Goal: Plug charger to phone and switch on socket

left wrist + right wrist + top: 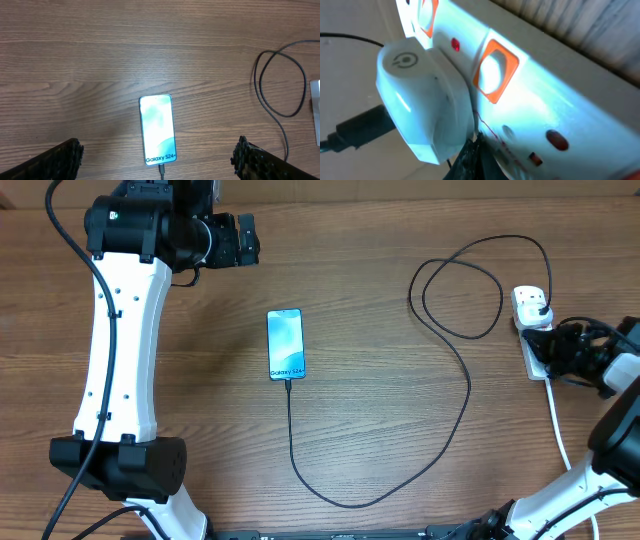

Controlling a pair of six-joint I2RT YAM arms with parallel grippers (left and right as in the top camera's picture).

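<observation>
The phone [285, 345] [158, 129] lies flat mid-table with its screen lit. The charger's black cable [440, 450] has its connector tip [162, 171] in the phone's near end; the cable loops right to a white adapter [420, 105] plugged into the socket [537, 358] [545, 100]. My right gripper [540, 338] [472, 155] is shut, its tips touching the socket's face beside the adapter, near the orange-framed switches [492, 70]. My left gripper [245, 240] [158, 157] hangs open well above the phone, holding nothing.
The cable's loop [280, 80] lies on the wood right of the phone. The socket's thick white cord [558, 430] runs toward the front right edge. The left arm's white links [115, 350] stand at the table's left.
</observation>
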